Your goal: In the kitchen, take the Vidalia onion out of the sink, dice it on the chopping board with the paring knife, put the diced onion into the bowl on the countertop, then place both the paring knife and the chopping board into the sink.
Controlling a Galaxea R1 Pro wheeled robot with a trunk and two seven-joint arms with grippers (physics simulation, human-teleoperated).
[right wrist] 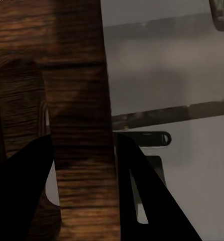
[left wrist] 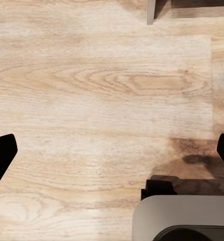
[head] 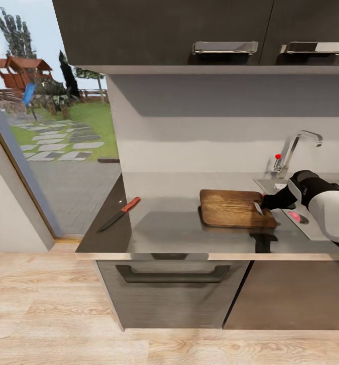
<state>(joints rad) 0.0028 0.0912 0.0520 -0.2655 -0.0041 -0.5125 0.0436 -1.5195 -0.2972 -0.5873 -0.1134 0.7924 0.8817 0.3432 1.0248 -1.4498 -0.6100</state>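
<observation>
Floor planks fill your left gripper's (left wrist: pixel 112 150) wrist view, its fingers spread wide and holding nothing, so that arm's just hanging low for now. Moving right along the countertop (head: pixel 174 223), the paring knife (head: pixel 119 213) lies loose near the far left end, well away from any fingers. Then the chopping board (head: pixel 235 208) sits flat, and your right gripper (head: pixel 264 204) has its fingers (right wrist: pixel 21 196) clamped on the board's sink-side edge, one through the handle slot, the other outside the edge. Beyond the fingers is the sink (head: pixel 311 223) with something pink in it, maybe the onion, can't really tell. If you're dragging the board, I'd keep the lift low and slow so it doesn't pivot out of the pinch. No labels or writing anywhere that I can read.
</observation>
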